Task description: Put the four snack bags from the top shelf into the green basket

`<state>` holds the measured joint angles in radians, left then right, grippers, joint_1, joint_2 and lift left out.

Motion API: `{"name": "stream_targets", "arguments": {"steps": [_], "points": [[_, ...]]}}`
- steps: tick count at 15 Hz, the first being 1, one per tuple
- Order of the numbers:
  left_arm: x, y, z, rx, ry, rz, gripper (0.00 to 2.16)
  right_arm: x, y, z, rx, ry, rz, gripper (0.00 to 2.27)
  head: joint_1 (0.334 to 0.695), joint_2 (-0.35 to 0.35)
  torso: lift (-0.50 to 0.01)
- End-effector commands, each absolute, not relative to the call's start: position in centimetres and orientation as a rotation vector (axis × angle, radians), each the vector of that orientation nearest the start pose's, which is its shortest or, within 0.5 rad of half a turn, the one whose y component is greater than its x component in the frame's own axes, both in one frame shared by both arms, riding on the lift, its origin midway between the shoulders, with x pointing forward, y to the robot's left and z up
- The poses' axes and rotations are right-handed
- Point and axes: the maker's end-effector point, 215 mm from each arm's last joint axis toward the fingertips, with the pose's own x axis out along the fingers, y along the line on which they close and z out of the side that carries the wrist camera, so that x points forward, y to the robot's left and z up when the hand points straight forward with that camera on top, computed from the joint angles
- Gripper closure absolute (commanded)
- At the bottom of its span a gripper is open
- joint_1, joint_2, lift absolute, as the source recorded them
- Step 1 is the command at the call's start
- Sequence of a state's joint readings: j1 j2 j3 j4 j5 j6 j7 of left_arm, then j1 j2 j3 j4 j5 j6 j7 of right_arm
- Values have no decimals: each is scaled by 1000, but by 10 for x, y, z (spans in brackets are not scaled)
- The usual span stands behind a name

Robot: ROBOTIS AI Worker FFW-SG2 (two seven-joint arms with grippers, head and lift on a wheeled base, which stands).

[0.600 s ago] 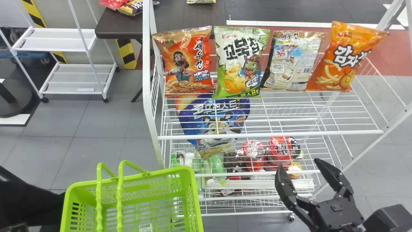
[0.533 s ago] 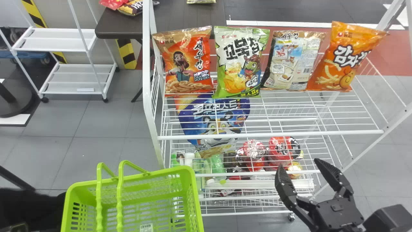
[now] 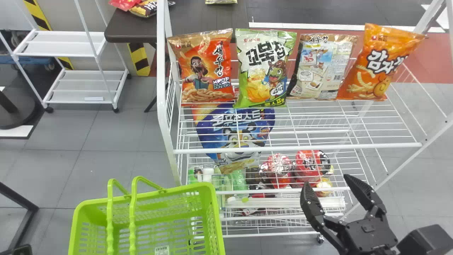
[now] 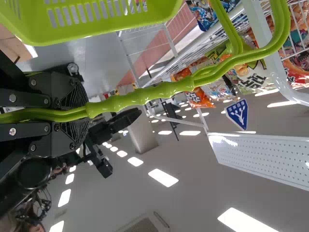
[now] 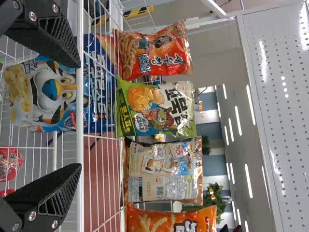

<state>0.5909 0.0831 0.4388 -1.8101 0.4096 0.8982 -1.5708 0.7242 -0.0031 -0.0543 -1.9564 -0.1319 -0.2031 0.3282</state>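
Observation:
Four snack bags stand side by side at the back of the top shelf [image 3: 300,146]: red-orange [image 3: 207,67], green-white [image 3: 263,69], beige [image 3: 320,67] and orange [image 3: 378,65], the last leaning right. My right gripper [image 3: 327,181] is low in front of the rack's right part; in the right wrist view the right gripper [image 5: 79,116] has its fingers wide apart, nothing between them. The green basket [image 3: 208,191] hangs front left of the rack, its visible interior without bags. In the left wrist view my left gripper [image 4: 79,113] is closed around both basket handles [image 4: 140,95].
A blue cereal bag [image 3: 233,134] lies below the top shelf's wires, with red packages [image 3: 308,163] and bottles lower down. The rack's white left post [image 3: 162,88] rises near the red-orange bag. Behind are a dark table [image 3: 131,26] and a small white cart [image 3: 60,46].
The basket has shifted slightly to the right, and my right gripper a little to the left. A dark shape at the head view's lower left has gone, uncovering a black frame and floor.

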Motion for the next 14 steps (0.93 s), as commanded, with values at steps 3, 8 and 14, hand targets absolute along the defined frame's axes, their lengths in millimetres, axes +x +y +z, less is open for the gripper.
{"name": "stream_targets", "arguments": {"steps": [3,8,14], "points": [[198,191,-432,-1091,582,-1051,2145,354,-192,-406,119,109,251,76,695,-8,0],[197,191,-429,-1083,588,-1058,2145,404,-153,-378,101,53,275,76,695,28,0],[198,189,-426,-1082,603,-1076,2145,503,-100,-371,63,88,289,73,695,117,0]]}}
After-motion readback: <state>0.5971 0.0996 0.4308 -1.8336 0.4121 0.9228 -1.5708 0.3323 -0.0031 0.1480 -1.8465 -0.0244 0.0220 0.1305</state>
